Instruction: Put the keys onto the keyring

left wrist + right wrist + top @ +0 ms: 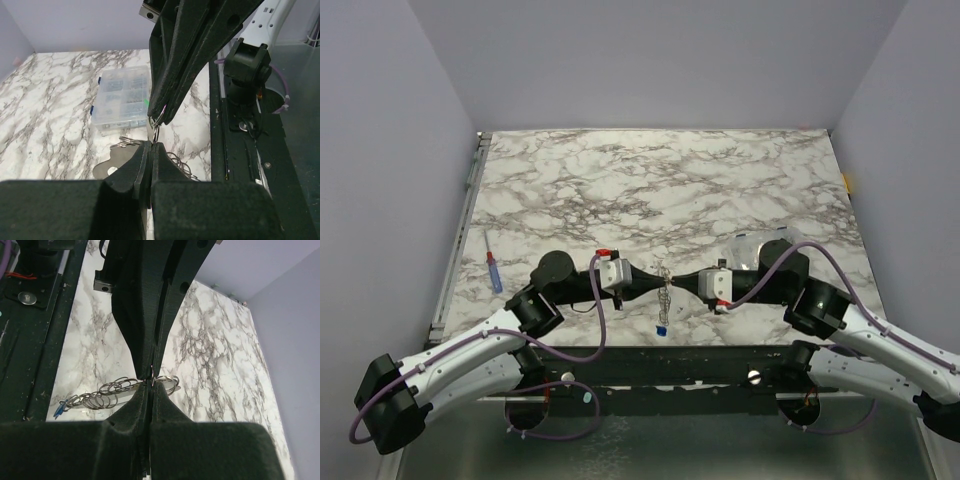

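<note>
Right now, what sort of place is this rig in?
Probably a lab test booth, not a home: marble-print tabletop boxed in by plain lilac walls, left arm and right arm bolted at its near edge, a clear parts box.

Red-blue screwdriver [493,270] left — clear plastic box [122,97] right.

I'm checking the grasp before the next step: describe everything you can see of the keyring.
The keyring looks like a string of thin silvery metal loops, linked and overlapping. The left pincer and right pincer both pinch one end, tips meeting. The rest trails over the marble table toward its near edge, ending in a small blue-headed key. Whether it touches the table is unclear.
</note>
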